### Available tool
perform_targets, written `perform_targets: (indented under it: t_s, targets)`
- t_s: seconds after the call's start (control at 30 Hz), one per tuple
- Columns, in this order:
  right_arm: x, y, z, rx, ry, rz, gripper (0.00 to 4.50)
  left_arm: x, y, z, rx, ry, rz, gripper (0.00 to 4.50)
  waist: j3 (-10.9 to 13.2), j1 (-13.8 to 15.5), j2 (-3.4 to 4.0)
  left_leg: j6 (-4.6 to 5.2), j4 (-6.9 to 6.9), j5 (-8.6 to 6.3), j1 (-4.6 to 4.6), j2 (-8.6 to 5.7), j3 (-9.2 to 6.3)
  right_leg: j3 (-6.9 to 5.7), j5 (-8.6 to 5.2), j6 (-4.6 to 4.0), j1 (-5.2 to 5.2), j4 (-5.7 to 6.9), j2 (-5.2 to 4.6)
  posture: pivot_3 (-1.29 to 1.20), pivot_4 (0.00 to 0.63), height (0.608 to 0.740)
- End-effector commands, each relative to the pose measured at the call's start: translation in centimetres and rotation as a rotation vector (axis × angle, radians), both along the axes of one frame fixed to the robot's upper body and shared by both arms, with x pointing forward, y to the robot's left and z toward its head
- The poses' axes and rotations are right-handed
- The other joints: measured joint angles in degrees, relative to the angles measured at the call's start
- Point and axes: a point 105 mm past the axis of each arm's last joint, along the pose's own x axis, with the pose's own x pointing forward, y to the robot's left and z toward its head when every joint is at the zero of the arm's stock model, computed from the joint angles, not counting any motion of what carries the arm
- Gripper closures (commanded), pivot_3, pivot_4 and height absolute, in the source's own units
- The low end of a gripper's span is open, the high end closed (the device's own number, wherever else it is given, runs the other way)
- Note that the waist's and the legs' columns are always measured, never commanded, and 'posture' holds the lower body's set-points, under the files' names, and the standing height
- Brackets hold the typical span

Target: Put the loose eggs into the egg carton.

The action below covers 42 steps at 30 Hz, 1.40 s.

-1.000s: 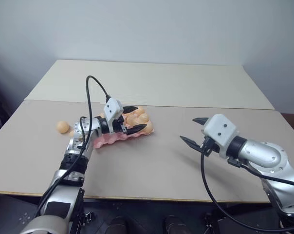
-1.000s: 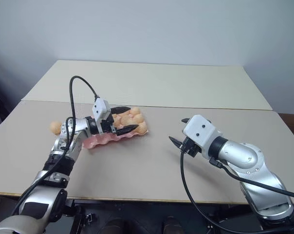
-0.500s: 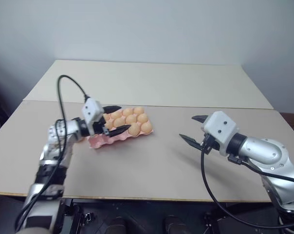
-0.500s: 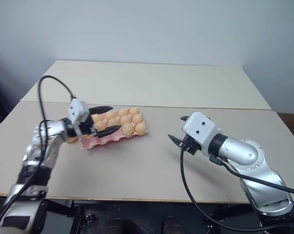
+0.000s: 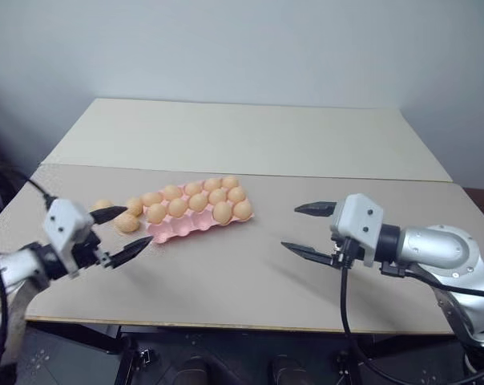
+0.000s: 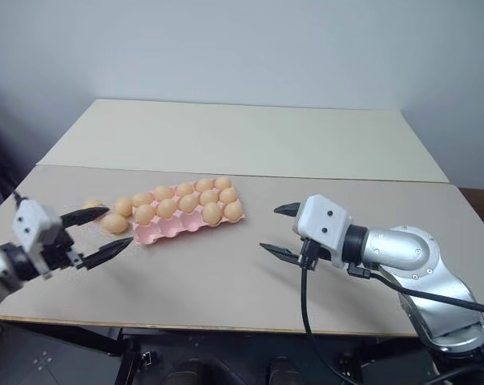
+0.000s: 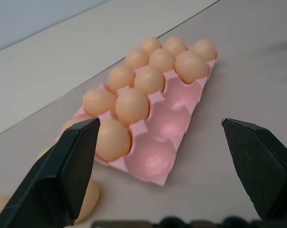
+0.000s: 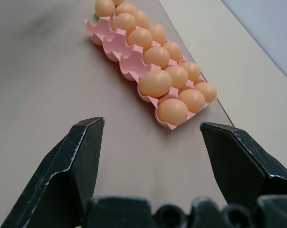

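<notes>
A pink egg carton point(image 5: 195, 215) sits left of centre on the tan table point(image 5: 250, 273), its near row mostly bare. Perhaps three loose eggs point(image 5: 127, 223) lie just beside its left end. Left gripper point(image 5: 120, 233) and right gripper point(image 5: 304, 228) hover with jaws wide, empty.

Beige two-panel table point(image 5: 250, 136), grey wall point(image 5: 242, 40)

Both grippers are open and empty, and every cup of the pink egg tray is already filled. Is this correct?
Not quite. The left gripper and right gripper are open and empty, but the egg tray is not full: the left wrist view shows several empty cups in its near row, and loose eggs lie beside it.
</notes>
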Motion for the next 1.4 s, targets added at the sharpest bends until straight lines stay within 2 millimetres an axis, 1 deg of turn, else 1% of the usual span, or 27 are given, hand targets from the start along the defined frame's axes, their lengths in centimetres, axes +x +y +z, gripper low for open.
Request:
perform_targets:
  t_s: [0.03, 0.1, 0.2, 0.33, 0.43, 0.5, 0.67, 0.9, 1.13, 1.23, 1.4]
  targets:
    - [-0.2, 0.1, 1.0, -0.007, -0.048, 0.042, 0.68, -1.6, 0.7, 1.5, 0.007, -0.046, 0.066, 0.04, 0.0, 0.0, 0.00, 0.00, -0.01, 0.00, 0.01, 0.00, 0.00, 0.00, 0.00, 0.00, 0.00, 0.00, 0.00, 0.00, 0.150, 0.740]
    - [-0.1, 0.2, 1.0, -0.012, -0.044, 0.055, 0.68, -2.5, 1.1, 1.0, 0.017, -0.017, 0.083, 0.04, 0.0, 0.0, 0.00, 0.00, -0.02, 0.00, 0.01, 0.00, 0.01, 0.00, 0.00, 0.00, 0.00, -0.01, 0.00, 0.00, 0.150, 0.740]
    - [0.0, 0.2, 1.0, -0.019, -0.040, 0.072, 0.68, -3.1, 1.8, 0.7, 0.028, -0.002, 0.123, 0.04, 0.0, 0.2, 0.00, 0.00, -0.03, 0.00, 0.02, 0.00, 0.02, 0.00, 0.00, -0.01, 0.01, -0.02, 0.00, 0.00, 0.150, 0.740]
    - [0.2, 0.3, 0.9, -0.026, -0.039, 0.085, 0.68, -2.7, 2.6, 0.6, 0.013, -0.016, 0.189, 0.04, 0.0, 0.1, 0.00, 0.00, -0.03, 0.00, 0.08, -0.01, 0.03, 0.00, 0.00, -0.01, 0.06, -0.02, 0.00, 0.00, 0.150, 0.740]
    - [0.3, 0.3, 0.8, -0.035, -0.038, 0.086, 0.68, -2.2, 3.1, 0.2, 0.009, -0.016, 0.238, 0.04, 0.0, 0.0, 0.00, 0.00, -0.07, 0.00, 0.09, -0.01, 0.03, 0.00, 0.00, -0.02, 0.05, -0.03, 0.00, 0.00, 0.150, 0.740]
    - [0.3, 0.2, 0.8, -0.036, -0.036, 0.082, 0.68, -1.6, 3.8, -0.1, 0.001, -0.023, 0.292, 0.04, 0.0, 0.1, 0.00, 0.00, -0.08, 0.00, 0.08, -0.01, 0.03, 0.01, 0.00, -0.02, 0.05, -0.04, 0.00, 0.00, 0.150, 0.740]
    - [0.2, 0.1, 0.8, -0.039, -0.033, 0.066, 0.68, 0.2, 4.8, -1.0, -0.002, -0.020, 0.367, 0.04, 0.0, 0.1, 0.00, 0.00, -0.08, 0.00, 0.10, -0.03, 0.03, 0.01, 0.00, -0.02, 0.06, -0.03, -0.01, 0.00, 0.150, 0.740]
    - [0.1, 0.0, 0.6, -0.047, -0.030, 0.040, 0.68, 3.1, 5.3, -3.0, 0.008, -0.001, 0.395, 0.04, 0.0, 0.1, 0.00, 0.00, -0.09, 0.00, 0.08, -0.03, 0.03, 0.01, 0.01, -0.02, 0.04, -0.03, -0.01, 0.00, 0.150, 0.740]
    - [-0.2, -0.4, 0.5, -0.060, -0.024, 0.015, 0.68, 5.6, 5.2, -4.2, -0.010, 0.007, 0.389, 0.04, 0.0, 0.1, -0.01, 0.00, -0.08, 0.00, 0.05, -0.04, 0.03, 0.01, 0.01, -0.02, 0.02, -0.03, -0.02, 0.00, 0.150, 0.740]
    - [-0.3, -0.5, 0.4, -0.063, -0.022, 0.006, 0.68, 6.7, 4.7, -4.9, -0.024, 0.015, 0.387, 0.04, 0.0, 0.1, -0.01, 0.00, -0.08, 0.00, 0.05, -0.04, 0.03, 0.01, 0.01, -0.02, 0.02, -0.02, -0.01, 0.00, 0.150, 0.740]
    - [-0.3, -0.6, 0.4, -0.067, -0.022, -0.007, 0.68, 7.8, 4.3, -5.2, -0.039, 0.013, 0.382, 0.04, 0.0, 0.0, -0.01, 0.00, -0.08, 0.00, 0.04, -0.04, 0.03, 0.01, 0.01, -0.01, 0.02, -0.02, -0.01, 0.00, 0.150, 0.740]
